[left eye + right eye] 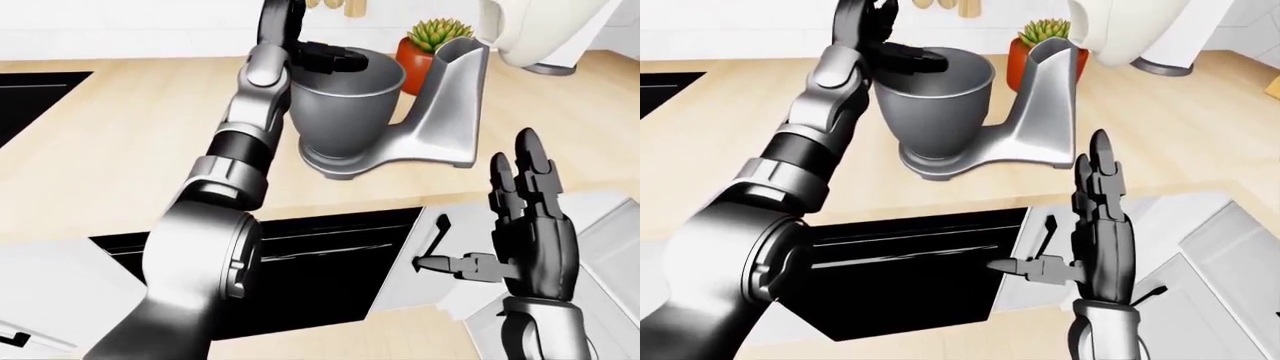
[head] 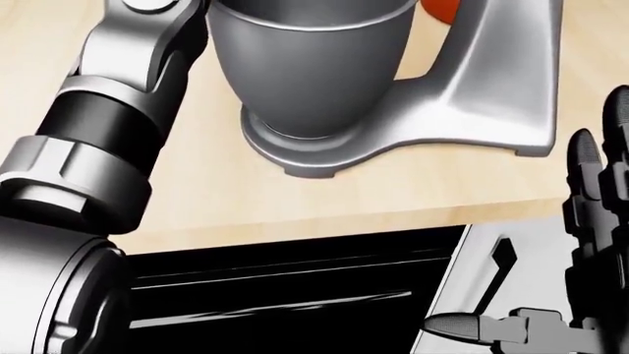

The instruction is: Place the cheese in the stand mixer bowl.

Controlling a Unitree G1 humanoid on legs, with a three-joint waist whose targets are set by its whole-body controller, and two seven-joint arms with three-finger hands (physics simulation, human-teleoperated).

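The grey stand mixer bowl (image 1: 345, 112) sits on its silver mixer stand (image 1: 450, 105) on the wooden counter, upper middle of the left-eye view. My left arm reaches up from the lower left. My left hand (image 1: 335, 56) is over the bowl's rim, its black fingers (image 1: 345, 60) stretched flat across the opening, open. No cheese shows in any view; the inside of the bowl is hidden. My right hand (image 1: 490, 217) is open and empty at the lower right, fingers pointing up, well below the mixer.
A potted succulent (image 1: 432, 41) stands behind the mixer. A large white object (image 1: 540, 30) is at the top right. A black open cavity (image 1: 330, 262) lies under the counter edge, with a white door and handle (image 1: 440, 232) beside it. A black surface (image 1: 30, 97) is at far left.
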